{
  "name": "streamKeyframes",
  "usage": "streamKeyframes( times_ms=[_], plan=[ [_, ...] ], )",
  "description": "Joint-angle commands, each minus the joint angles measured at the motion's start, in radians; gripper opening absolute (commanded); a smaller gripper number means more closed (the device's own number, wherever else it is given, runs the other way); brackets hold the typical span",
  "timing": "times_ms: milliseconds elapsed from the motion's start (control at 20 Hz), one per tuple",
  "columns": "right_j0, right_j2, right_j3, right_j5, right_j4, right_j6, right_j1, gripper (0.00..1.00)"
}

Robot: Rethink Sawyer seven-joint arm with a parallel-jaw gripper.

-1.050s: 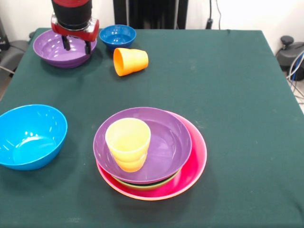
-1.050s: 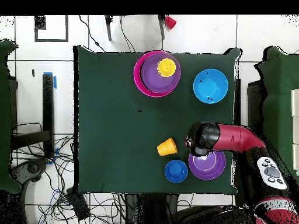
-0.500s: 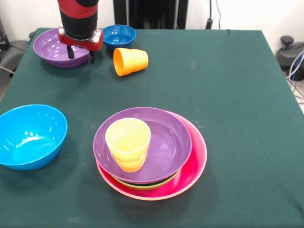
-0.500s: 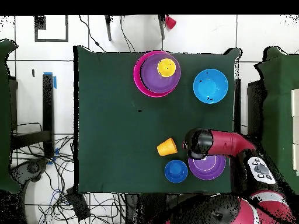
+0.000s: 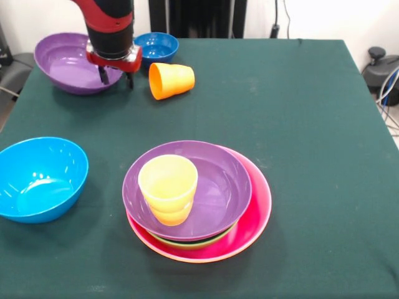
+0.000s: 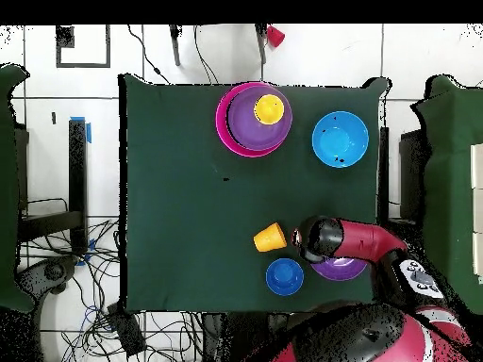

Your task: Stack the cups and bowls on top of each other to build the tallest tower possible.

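The tower stands at the front centre: a large pink bowl [image 5: 257,212] holds a green bowl [image 5: 187,242] showing only as a sliver, then a purple bowl [image 5: 215,184], with a yellow cup [image 5: 167,187] upright inside. An orange cup [image 5: 171,80] lies on its side at the back. Behind it sits a small dark-blue bowl [image 5: 154,47]. A second purple bowl [image 5: 65,62] is at the back left. My gripper [image 5: 116,77] is open, its fingers straddling that bowl's right rim. From above, the gripper [image 6: 308,240] sits between the orange cup [image 6: 270,238] and the purple bowl [image 6: 347,271].
A light blue bowl [image 5: 40,177] rests at the front left, near the table's edge. The table [image 5: 299,124] has a dark green cloth. In the overhead view, cables lie on the floor beyond the table's sides.
My gripper has travelled right and lower, from over the middle of the back purple bowl to its right rim. That bowl has shifted slightly left.
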Motion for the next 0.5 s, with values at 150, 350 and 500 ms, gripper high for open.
streamKeyframes(
  times_ms=[150,350,500],
  plan=[
    [-0.017,0.090,0.069,-0.082,0.010,0.044,0.049,1.00],
    [-0.015,0.100,0.042,-0.065,0.012,0.027,0.049,1.00],
    [-0.008,0.093,0.027,-0.058,-0.004,0.012,0.049,1.00]
  ],
)
